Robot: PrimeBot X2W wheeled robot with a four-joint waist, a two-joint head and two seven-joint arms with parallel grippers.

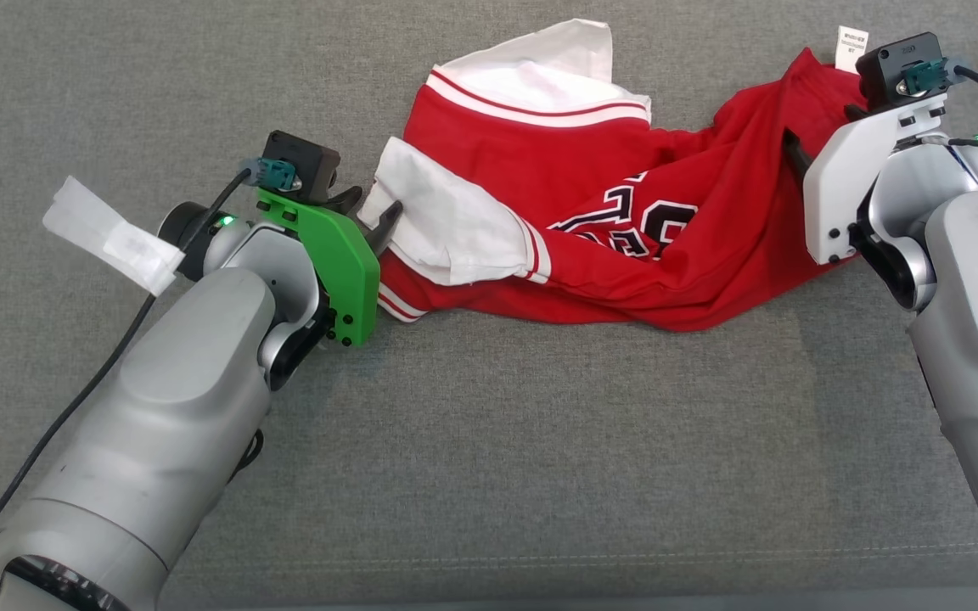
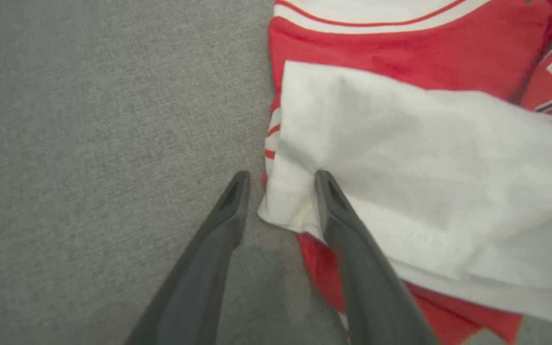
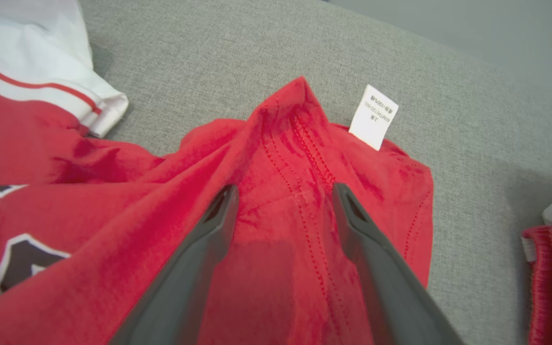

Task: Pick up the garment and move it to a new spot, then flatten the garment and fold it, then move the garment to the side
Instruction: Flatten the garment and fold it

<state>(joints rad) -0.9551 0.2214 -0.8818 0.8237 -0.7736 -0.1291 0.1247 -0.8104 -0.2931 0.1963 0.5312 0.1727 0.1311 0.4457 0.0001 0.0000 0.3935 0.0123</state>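
Currently left gripper [image 2: 281, 175] fingers stand apart, straddling a hem corner of the white sleeve [image 2: 400, 158]. Right gripper [image 3: 284, 188] fingers apart too, over a stitched corner of the red garment [image 3: 276, 158], near its label [image 3: 373, 116].

Illegible small print on white tag [image 3: 373, 116]

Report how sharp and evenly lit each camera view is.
Head view: sharp, evenly lit, soft shadow under the garment. Left wrist view: white sleeve soft and slightly blurred. Right wrist view: stitching crisp, label print too small to read.
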